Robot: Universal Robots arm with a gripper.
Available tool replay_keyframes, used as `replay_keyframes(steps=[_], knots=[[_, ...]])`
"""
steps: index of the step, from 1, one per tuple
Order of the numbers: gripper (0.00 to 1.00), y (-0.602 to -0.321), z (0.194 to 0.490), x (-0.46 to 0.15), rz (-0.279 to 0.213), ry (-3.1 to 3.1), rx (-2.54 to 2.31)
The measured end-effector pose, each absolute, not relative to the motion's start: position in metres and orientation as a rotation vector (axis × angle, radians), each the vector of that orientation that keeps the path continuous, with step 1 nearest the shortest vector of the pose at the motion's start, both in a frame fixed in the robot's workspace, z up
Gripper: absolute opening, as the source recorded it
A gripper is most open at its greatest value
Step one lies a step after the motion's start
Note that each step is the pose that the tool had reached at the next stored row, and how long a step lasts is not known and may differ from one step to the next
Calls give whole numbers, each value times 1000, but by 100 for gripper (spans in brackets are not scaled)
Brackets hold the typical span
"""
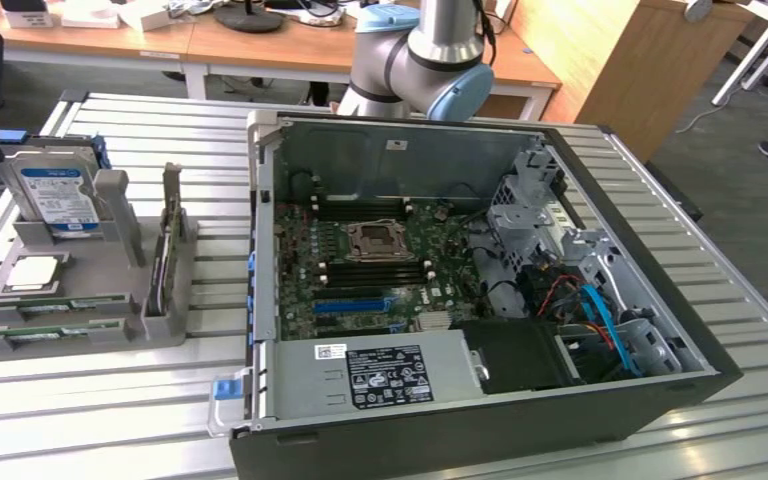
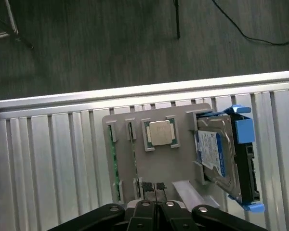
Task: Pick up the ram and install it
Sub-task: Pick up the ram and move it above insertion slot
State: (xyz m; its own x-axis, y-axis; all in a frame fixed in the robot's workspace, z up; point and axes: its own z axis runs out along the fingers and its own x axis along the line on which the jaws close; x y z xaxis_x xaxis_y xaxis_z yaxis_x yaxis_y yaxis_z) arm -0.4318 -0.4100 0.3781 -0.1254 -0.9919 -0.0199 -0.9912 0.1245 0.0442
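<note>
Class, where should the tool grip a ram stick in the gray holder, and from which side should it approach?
On the ram, pinch the thin faces at mid-length of the exposed upper edge, probably coming straight down: it stands on edge in a slot of the holder.

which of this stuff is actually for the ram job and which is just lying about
For the job:
- ram
- gripper
- open computer, motherboard
- gray holder, which carries the ram

Just lying about:
- hard drive
- processor chip
</note>
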Motion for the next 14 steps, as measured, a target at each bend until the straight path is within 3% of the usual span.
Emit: replay_keyframes(steps=[14], knots=[[11, -410, 378, -432, -71, -2199, 2218]])
